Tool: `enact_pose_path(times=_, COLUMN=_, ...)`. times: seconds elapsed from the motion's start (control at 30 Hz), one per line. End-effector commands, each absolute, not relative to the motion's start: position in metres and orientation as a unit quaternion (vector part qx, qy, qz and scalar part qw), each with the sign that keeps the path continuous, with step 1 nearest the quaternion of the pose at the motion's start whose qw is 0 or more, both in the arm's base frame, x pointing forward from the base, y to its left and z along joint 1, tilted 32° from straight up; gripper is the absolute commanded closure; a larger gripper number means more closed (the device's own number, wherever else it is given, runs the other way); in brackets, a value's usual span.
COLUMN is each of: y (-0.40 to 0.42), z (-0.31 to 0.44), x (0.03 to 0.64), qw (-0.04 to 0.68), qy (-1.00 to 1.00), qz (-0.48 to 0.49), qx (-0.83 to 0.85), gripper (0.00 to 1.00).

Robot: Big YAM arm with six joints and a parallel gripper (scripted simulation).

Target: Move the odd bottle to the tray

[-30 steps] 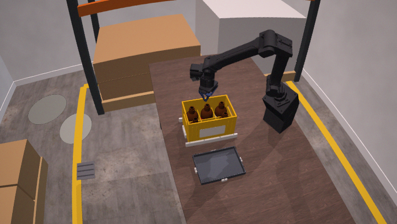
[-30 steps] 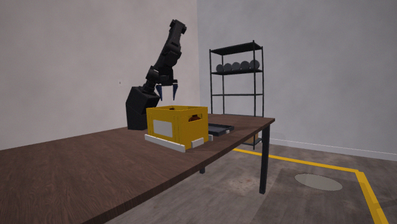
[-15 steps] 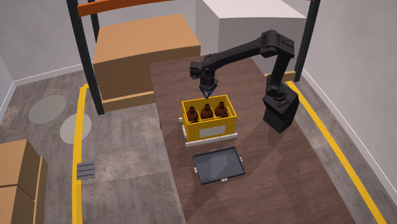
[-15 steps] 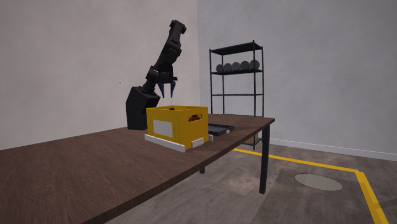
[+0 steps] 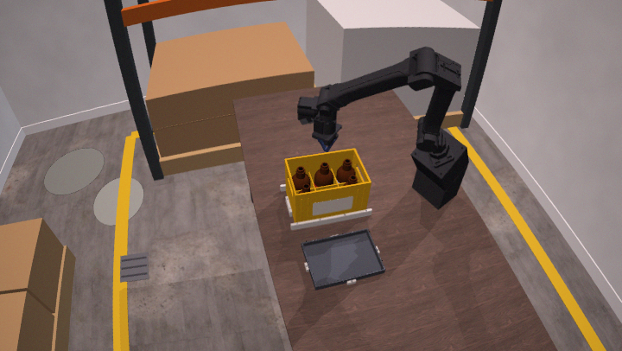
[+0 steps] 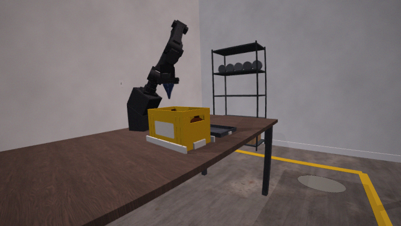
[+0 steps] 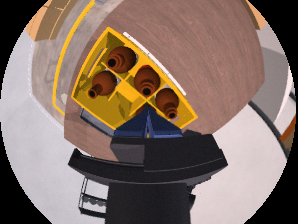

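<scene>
From the left in my top view, the yellow crate (image 5: 301,211) (image 6: 193,136) (image 7: 187,112) sits level on the worktop (image 5: 418,270) (image 6: 84,168) (image 7: 215,50), with all five brown bottles (image 5: 323,176) (image 6: 196,119) (image 7: 147,79) inside; I can't tell which neck differs. My jaws are pressed together on nothing, above the crate's rim. The dark tray (image 5: 344,261) (image 6: 223,131) (image 7: 95,123) lies flat nearby, bottle-free. My arm's (image 5: 374,82) (image 6: 168,53) (image 7: 147,200) base stands rightmost.

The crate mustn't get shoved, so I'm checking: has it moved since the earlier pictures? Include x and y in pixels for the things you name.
No. The yellow crate (image 5: 333,205) (image 6: 193,134) (image 7: 84,106) sits the same against the white strips (image 5: 331,219) (image 6: 166,144) (image 7: 158,63).
</scene>
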State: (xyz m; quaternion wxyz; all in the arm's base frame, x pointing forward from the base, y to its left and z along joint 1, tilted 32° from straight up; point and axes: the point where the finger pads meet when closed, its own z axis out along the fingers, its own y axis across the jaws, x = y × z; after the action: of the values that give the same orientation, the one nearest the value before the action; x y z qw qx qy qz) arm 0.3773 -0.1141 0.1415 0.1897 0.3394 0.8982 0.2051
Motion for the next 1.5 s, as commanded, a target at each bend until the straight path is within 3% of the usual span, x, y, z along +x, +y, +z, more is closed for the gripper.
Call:
enact_pose_path(times=0.0, y=-0.118, z=0.148, x=0.381, qw=0.193, qy=0.898, qz=0.205, qx=0.338, gripper=1.0)
enact_pose_path(times=0.53, y=-0.118, z=0.148, x=0.381, qw=0.193, qy=0.898, qz=0.205, qx=0.338, gripper=1.0)
enact_pose_path(times=0.87, y=-0.025, z=0.17, x=0.373, qw=0.202, qy=0.896, qz=0.208, qx=0.336, gripper=1.0)
enact_pose_path(times=0.9, y=-0.025, z=0.17, x=0.373, qw=0.202, qy=0.896, qz=0.208, qx=0.336, gripper=0.39)
enact_pose_path(times=1.47, y=-0.027, z=0.162, x=0.375, qw=0.187, qy=0.899, qz=0.207, qx=0.338, gripper=0.39)
